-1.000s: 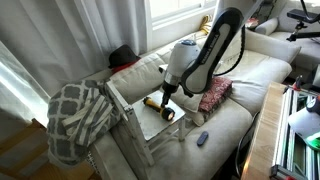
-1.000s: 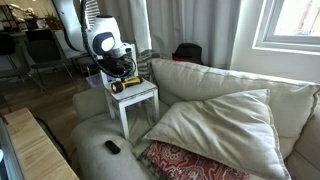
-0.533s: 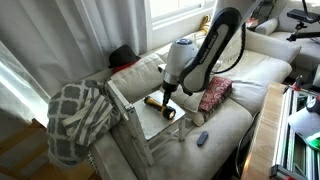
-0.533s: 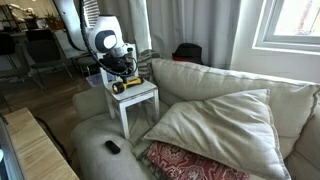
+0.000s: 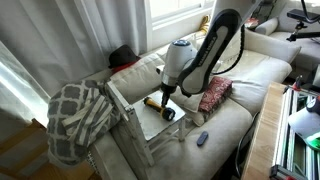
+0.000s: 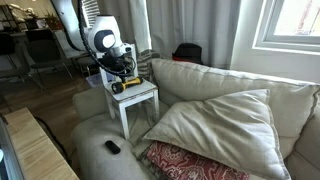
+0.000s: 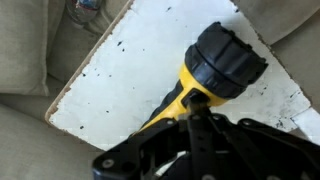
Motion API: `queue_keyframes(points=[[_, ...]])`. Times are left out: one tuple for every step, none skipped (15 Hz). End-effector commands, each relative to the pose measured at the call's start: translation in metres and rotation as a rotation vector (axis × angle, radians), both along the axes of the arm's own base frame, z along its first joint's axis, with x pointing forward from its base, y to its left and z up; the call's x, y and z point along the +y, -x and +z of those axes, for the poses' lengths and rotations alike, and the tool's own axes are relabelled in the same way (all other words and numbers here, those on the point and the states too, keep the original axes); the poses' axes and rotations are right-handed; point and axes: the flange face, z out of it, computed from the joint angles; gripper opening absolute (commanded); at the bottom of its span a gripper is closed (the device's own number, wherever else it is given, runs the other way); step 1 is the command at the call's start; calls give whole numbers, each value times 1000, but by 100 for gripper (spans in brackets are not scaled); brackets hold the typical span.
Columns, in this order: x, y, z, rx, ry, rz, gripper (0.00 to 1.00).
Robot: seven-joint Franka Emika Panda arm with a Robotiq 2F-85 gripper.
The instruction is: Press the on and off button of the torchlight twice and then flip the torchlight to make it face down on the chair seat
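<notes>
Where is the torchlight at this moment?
In the wrist view the torchlight lies on its side on the white chair seat, head toward the upper right, with the shut gripper over its yellow handle.

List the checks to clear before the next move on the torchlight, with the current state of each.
1. Gripper closed for a fingertip press: ok, jaws shut.
2. Gripper lined up on the torchlight: ok. In the wrist view its tip sits over the yellow handle, just behind the black head.
3. Torchlight lying on its side on the chair seat: ok, and both exterior views agree.
4. Button under the tip: cannot tell, the gripper hides that spot.
5. Light on or off: cannot tell, the lens is not in view.
</notes>
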Motion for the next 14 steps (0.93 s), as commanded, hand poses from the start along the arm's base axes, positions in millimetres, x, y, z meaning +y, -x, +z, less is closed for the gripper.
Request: queue_keyframes(points=[[3, 11, -52, 93, 64, 15, 0], [4, 11, -53, 100, 70, 16, 0], [5, 11, -56, 109, 73, 17, 0], [8, 11, -58, 113, 72, 21, 0], [11, 12, -60, 120, 68, 23, 0], [12, 13, -62, 124, 65, 25, 0], [12, 12, -62, 125, 65, 22, 0], [12, 12, -62, 124, 67, 19, 0], [10, 10, -59, 119, 69, 16, 0], [8, 9, -57, 116, 67, 13, 0], [6, 7, -52, 111, 76, 15, 0], [7, 6, -48, 109, 62, 13, 0], [6, 4, -44, 105, 64, 11, 0], [5, 3, -40, 101, 61, 10, 0]])
